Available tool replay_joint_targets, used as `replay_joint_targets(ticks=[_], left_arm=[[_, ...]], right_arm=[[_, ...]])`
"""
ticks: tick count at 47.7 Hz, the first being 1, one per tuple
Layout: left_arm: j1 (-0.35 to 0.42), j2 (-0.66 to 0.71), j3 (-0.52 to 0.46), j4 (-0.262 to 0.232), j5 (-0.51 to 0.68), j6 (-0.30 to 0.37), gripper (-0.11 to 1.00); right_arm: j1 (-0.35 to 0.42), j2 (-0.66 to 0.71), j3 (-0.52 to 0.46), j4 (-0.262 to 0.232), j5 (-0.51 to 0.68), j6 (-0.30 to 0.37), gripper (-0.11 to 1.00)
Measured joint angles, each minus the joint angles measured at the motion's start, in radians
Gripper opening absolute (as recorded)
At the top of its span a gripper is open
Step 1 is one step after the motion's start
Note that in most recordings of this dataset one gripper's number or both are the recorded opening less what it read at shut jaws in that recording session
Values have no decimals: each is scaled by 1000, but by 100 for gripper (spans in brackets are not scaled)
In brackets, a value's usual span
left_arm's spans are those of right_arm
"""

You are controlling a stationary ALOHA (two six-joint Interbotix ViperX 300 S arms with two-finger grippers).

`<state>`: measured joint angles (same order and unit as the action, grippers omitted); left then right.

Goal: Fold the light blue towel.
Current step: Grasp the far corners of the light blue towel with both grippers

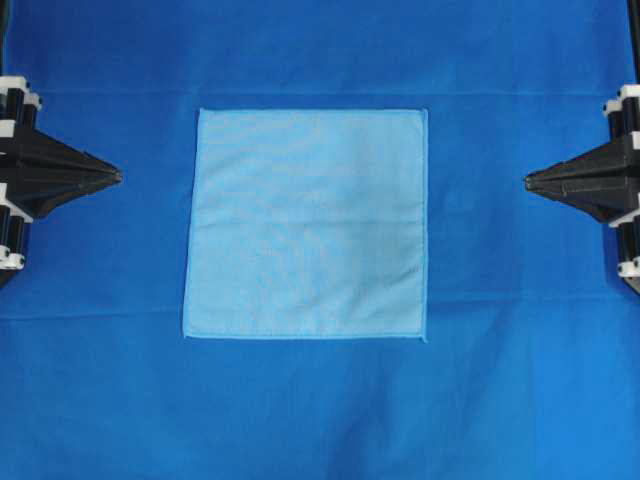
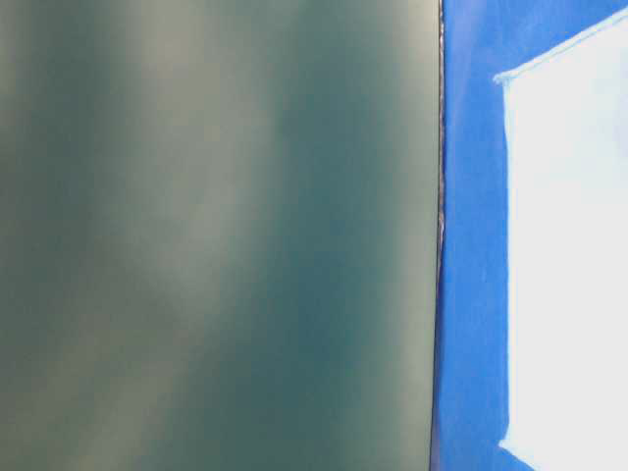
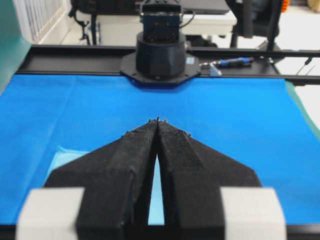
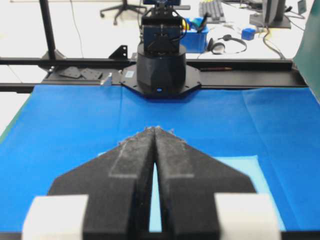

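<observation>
The left gripper [image 1: 118, 176] has its fingers [image 3: 137, 150] pressed together at the tips, with nothing between them. It sits well to the left of the towel [image 1: 306, 224], pointing toward it, and does not touch it. The right gripper [image 1: 528, 181] is likewise clenched and empty, its fingers [image 4: 172, 152] meeting at the tips; it sits well to the right of the towel, pointing back at it, also apart from it.

In each wrist view a pale strip of towel shows below and behind the closed tips, through the narrow slit between the finger bodies.

The towel lies flat and fully spread, a pale blue square with a thin hem, about midway between the two grippers. It rests on the dark blue cover [image 1: 320, 410], its edges roughly square to the cover's creases.

Beyond the towel, each wrist view shows the opposite arm's round black base [image 3: 160, 55] at the cover's far edge.

The table-level view is mostly blocked by a blurred grey-green surface [image 2: 216, 235]; a corner of the towel shows at its right, washed out.
</observation>
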<state>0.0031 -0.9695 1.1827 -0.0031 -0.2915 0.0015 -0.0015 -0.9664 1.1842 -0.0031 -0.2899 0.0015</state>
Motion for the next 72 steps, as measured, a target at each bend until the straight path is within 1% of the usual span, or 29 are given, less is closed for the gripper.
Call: replay_joint_targets(ticks=[5,11,16,19,24,29,30,32,33,34,36,40,42,45,47,55,59,65,72], left_arm=[[3,3,0,-18,26,-18,0],[40,20,0,-25,51,-18,0],[101,64,5,-26,55,-18,0],[146,104,9,-25,55,-18,0],[232,201,18,-25,52,-23,0],[291,304,20,-25,40,-25,2],[301,319,21,-25,35,-23,4],[319,351,20,-26,20,-23,11],[333,376,20,-25,9,-23,18],[342,396,20,-26,2,-21,23],[360,440,20,-26,-18,-20,36],[385,508,17,-26,-61,-6,61],[394,546,17,-26,-91,2,73],[410,594,14,-25,-121,6,84],[422,624,11,-26,-140,14,86],[465,741,0,-26,-181,32,85],[469,793,-11,-26,-190,32,85],[479,864,-28,-25,-209,34,85],[488,948,-49,-25,-239,51,85]], right_arm=[[-5,11,-8,14,8,14,0],[-78,64,-35,35,66,25,0],[-149,138,-54,40,112,21,0],[-193,184,-60,41,120,23,0],[-262,282,-77,41,123,23,0],[-325,394,-100,41,129,23,1],[-334,416,-104,41,132,23,3],[-353,457,-120,41,137,21,13],[-362,479,-127,41,138,23,19],[-373,503,-137,41,141,21,28],[-393,541,-149,40,144,20,40],[-434,618,-179,40,149,14,61],[-449,661,-195,40,150,14,64],[-472,716,-212,35,152,12,61],[-483,755,-225,29,152,12,60],[-489,867,-264,18,152,8,60],[-489,911,-278,17,152,9,60],[-489,962,-291,17,152,9,60],[-491,994,-298,15,152,9,60]])
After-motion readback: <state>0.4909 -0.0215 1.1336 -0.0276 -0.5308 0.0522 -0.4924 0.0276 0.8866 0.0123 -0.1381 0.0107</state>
